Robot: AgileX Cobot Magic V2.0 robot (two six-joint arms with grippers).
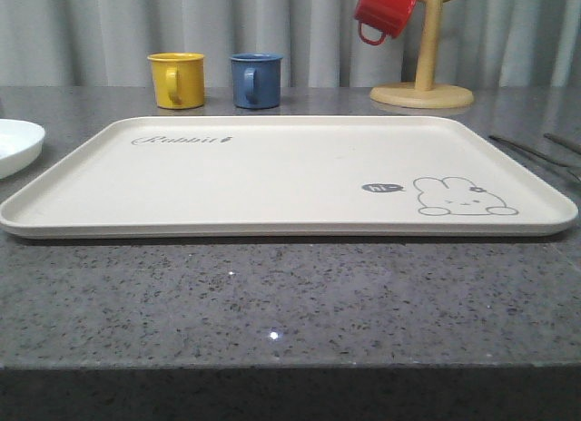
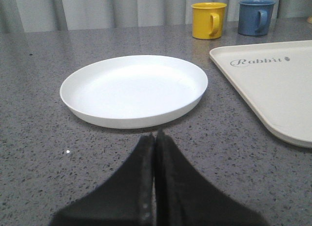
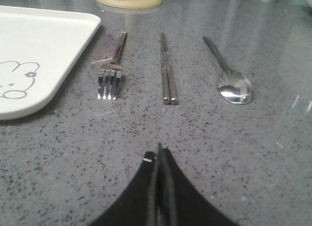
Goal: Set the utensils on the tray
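Seen across a grey speckled countertop (image 1: 272,294): a cream tray (image 1: 272,181) lying flat and bare, long side facing the front counter edge, low rim all round, "Rabbit" script toward the far left corner and a grey rabbit drawing toward the near right corner. Beyond the tray's far rim, stood apart from it, a yellow mug (image 1: 176,79) and a blue mug (image 1: 255,79) side by side; farther right, a wooden mug tree (image 1: 423,72) with a red mug (image 1: 383,13) hung on a peg. Off the tray's left end, a round white plate (image 2: 134,89), near the rim but not touching, with a strip of open counter between. Off the tray's right end, laid in a row on bare stone and clear of the rim: a fork (image 3: 112,70) nearest the tray, a pair of chopsticks (image 3: 167,70) in the middle lying tight together, a spoon (image 3: 229,72) farthest out, all roughly parallel, with gaps of counter between each. Left gripper (image 2: 155,138) poised low over the counter in front of the plate, fingers pressed together, nothing between them. Right gripper (image 3: 159,150) likewise closed and empty, pointed at the chopsticks with open stone between tips and cutlery. Wide free band of counter along the tray's near rim.
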